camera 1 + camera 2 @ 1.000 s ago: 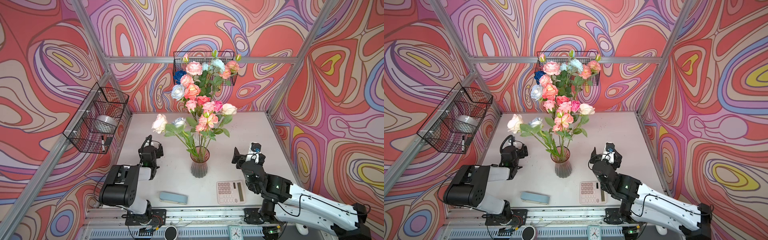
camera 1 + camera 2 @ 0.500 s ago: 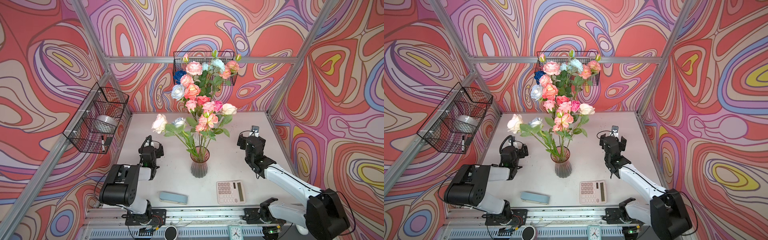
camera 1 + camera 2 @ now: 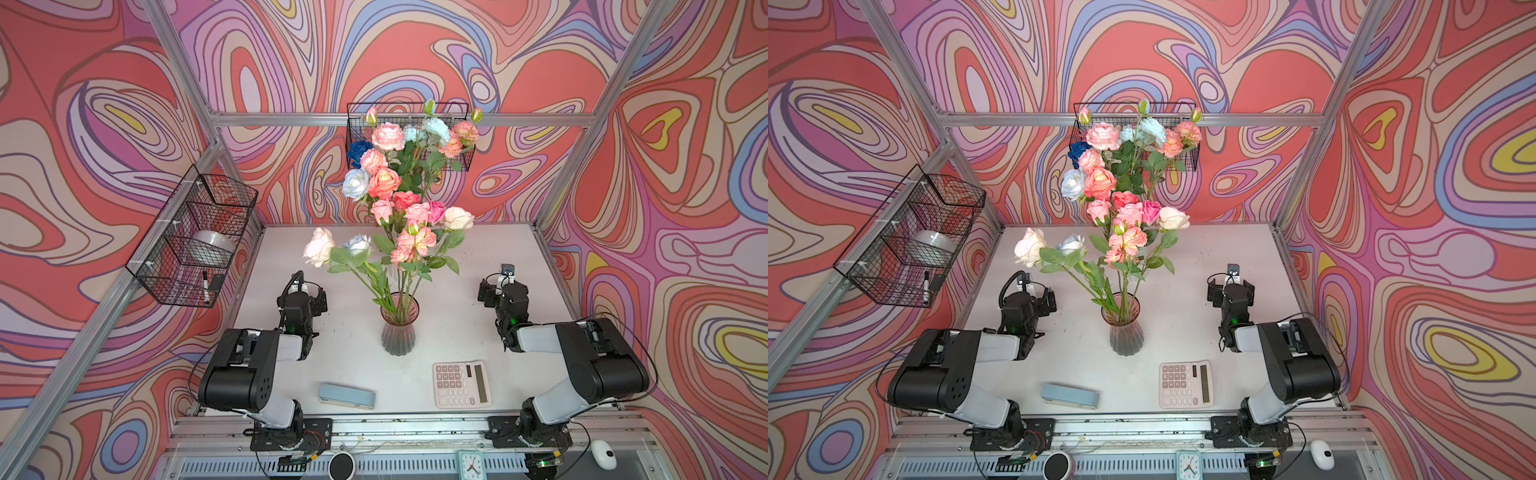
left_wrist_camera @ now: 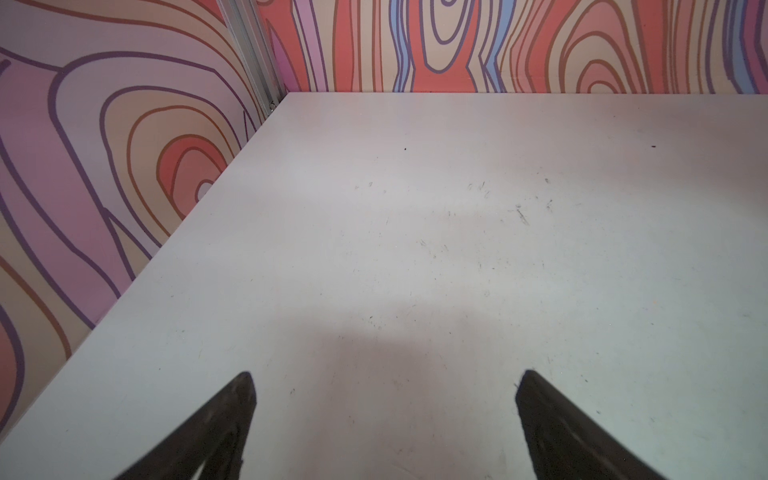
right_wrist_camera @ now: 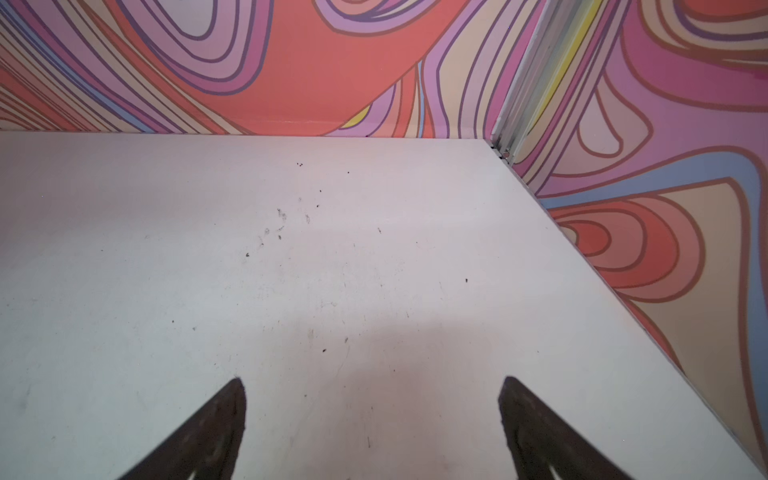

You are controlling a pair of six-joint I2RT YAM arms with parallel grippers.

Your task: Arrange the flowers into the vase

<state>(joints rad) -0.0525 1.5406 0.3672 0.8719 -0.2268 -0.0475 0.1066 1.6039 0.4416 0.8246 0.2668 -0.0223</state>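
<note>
The flowers (image 3: 405, 208) (image 3: 1125, 216) stand bunched in the ribbed glass vase (image 3: 398, 332) (image 3: 1126, 332) at the table's middle; heads are pink, peach, cream and pale blue, with a deep blue one at the back left. A cream rose (image 3: 319, 246) leans out to the left. My left gripper (image 3: 306, 291) (image 3: 1036, 296) rests low, left of the vase, open and empty. On the other side, my right gripper (image 3: 498, 286) (image 3: 1229, 286) is also open and empty. Both wrist views show only bare tabletop between the left gripper (image 4: 384, 378) fingers and the right gripper (image 5: 374, 384) fingers.
A calculator (image 3: 461, 384) and a pale blue stapler (image 3: 347, 395) lie near the front edge. A wire basket (image 3: 195, 237) hangs on the left wall, another wire basket (image 3: 463, 160) on the back wall behind the flowers. Patterned walls close three sides.
The right arm has folded back toward the right side, its gripper shifting a little away from the vase. The left arm and the flowers have not moved.
</note>
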